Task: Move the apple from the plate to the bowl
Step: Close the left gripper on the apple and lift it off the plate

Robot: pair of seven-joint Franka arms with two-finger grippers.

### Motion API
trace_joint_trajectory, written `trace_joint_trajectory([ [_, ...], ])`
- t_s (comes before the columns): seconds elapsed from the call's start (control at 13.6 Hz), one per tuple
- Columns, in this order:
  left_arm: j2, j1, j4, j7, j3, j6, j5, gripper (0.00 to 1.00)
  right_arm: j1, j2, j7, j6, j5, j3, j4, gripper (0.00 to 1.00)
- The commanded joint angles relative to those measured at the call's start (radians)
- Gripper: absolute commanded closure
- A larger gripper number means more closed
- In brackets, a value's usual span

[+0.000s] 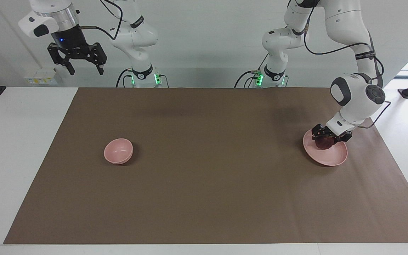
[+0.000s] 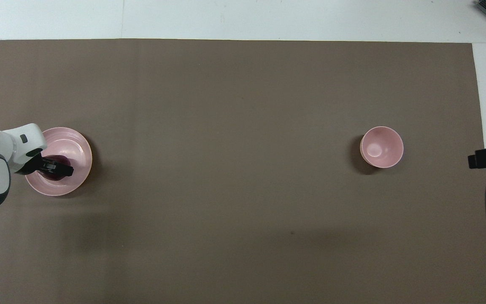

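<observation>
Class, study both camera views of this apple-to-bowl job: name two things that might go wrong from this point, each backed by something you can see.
1. The left end effector sits low around the apple, open. The apple is round, so an off-centre close may roll it across the plate.
2. The bowl is small and lies toward the right arm's end of the table, so the carry is long; a weak grip could drop the apple, or the release could miss.
</observation>
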Motion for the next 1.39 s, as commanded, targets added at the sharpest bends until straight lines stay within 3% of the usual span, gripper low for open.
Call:
trace_joint_trajectory([
  [0.0, -0.007, 0.008, -0.016, 0.015, -0.003, 0.024, 0.016, 0.0, -0.013, -0.024, -0.018, 0.01, 0.003, 0.005, -0.028, 0.0],
  [0.07, -0.007, 0.007, -0.016, 0.015, -0.003, 0.022, 0.021, 0.2, -0.013, -0.024, -0.018, 0.009, 0.003, 0.005, -0.028, 0.0],
  [0.15, -0.009, 0.008, -0.016, 0.041, -0.003, 0.018, 0.021, 0.61, -0.013, -0.024, -0.018, 0.009, 0.003, 0.005, -0.028, 0.0],
  [0.29, -0.004, 0.011, -0.004, 0.063, -0.003, 0.013, 0.021, 1.0, -0.013, -0.024, -0.018, 0.009, 0.004, 0.005, -0.028, 0.0],
  [0.66, 0.011, 0.013, 0.076, 0.057, -0.003, -0.046, 0.021, 1.0, -0.013, -0.023, -0.017, 0.007, 0.004, 0.005, -0.025, 0.0],
  [1.32, -0.029, -0.078, 0.346, -0.115, -0.008, -0.437, 0.021, 1.0, 0.007, -0.027, -0.017, 0.024, 0.067, 0.02, -0.05, 0.0],
])
